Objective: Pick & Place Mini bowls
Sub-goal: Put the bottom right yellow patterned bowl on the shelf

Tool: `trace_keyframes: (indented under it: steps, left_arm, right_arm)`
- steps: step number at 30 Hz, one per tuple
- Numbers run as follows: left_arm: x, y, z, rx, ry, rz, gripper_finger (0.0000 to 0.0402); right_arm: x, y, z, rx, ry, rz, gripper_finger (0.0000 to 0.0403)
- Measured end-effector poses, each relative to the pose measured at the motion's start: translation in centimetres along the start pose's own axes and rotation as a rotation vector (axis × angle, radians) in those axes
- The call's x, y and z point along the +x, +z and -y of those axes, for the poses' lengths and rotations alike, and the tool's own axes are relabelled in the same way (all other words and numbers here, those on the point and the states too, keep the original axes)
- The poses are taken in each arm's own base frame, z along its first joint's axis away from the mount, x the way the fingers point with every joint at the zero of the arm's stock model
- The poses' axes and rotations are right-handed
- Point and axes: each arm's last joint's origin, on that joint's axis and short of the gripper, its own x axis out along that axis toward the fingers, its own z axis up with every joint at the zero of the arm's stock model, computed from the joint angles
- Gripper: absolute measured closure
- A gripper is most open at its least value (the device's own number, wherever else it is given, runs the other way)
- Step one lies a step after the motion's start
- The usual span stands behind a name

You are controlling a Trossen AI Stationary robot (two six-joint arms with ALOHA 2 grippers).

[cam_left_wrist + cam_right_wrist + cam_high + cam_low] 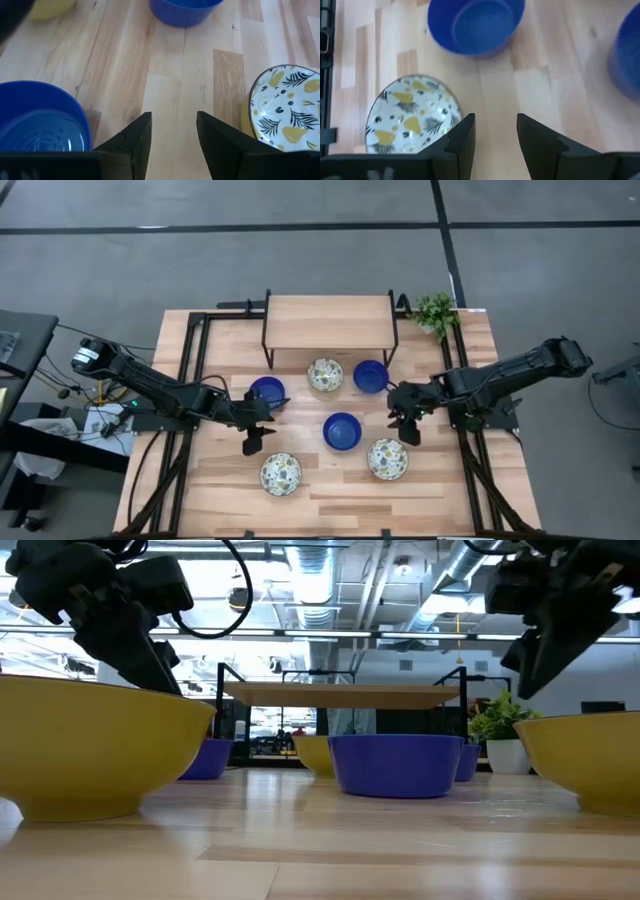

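Three blue mini bowls stand upright on the wooden table: one at far left, one at far right, one in the middle. Three cream bowls with a leaf and fruit pattern also stand there: far middle, near left, near right. My left gripper hangs open over bare wood between the far-left blue bowl and the near-left patterned bowl. My right gripper hangs open above the wood beside the near-right patterned bowl, facing the middle blue bowl.
A wooden shelf on black legs stands at the table's far middle, with a small green plant at the far right corner. Black frame rails run along both sides. Bare wood lies along the near edge.
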Motion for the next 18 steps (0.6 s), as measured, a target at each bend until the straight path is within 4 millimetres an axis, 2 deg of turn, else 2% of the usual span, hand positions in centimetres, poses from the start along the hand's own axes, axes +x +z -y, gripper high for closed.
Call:
trace_keyframes:
  steps: [8, 18]
  left_arm:
    - [0.0, 0.1, 0.0, -0.001, -0.002, 0.006, 0.0247]
    - [0.0, 0.1, 0.0, -0.006, -0.004, 0.012, 0.0247]
  right_arm:
    - [0.7, -0.8, -2.3, -0.053, 0.035, -0.024, 0.0269]
    - [3.8, -1.8, -3.9, -0.090, -0.055, -0.095, 0.0269]
